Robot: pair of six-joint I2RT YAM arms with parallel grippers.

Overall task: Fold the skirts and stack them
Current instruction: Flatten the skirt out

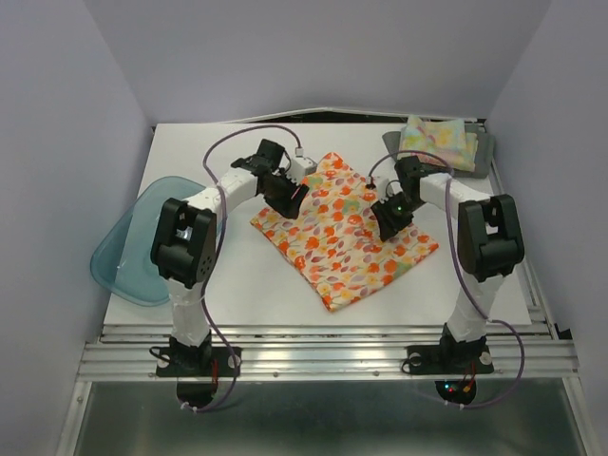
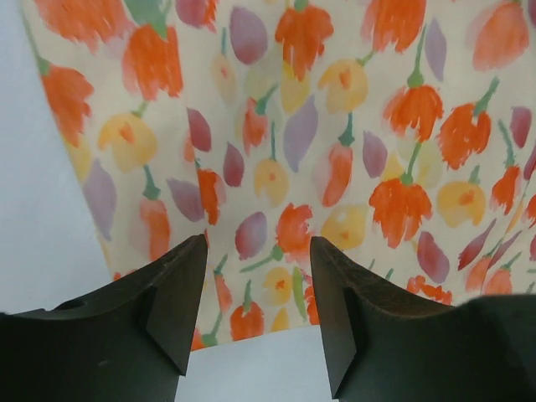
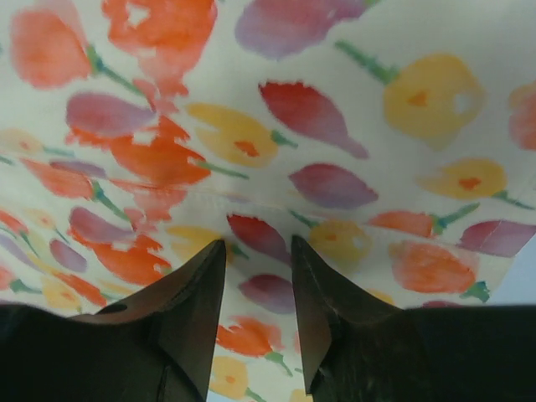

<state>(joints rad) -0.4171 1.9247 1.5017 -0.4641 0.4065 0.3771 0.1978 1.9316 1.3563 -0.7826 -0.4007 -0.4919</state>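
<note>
The white skirt with orange-red flowers lies spread flat as a diamond in the middle of the table. My left gripper is open and empty, low over the skirt's left edge; in the left wrist view the cloth's hem and bare table show between the fingers. My right gripper is open, its tips low over the skirt's right part, with cloth beneath and nothing pinched. The pale pastel floral skirt lies folded at the back right on the dark grey skirt.
A translucent blue basin hangs over the table's left edge. The white table ends at a metal rail in front. Grey walls stand close on the left, right and back.
</note>
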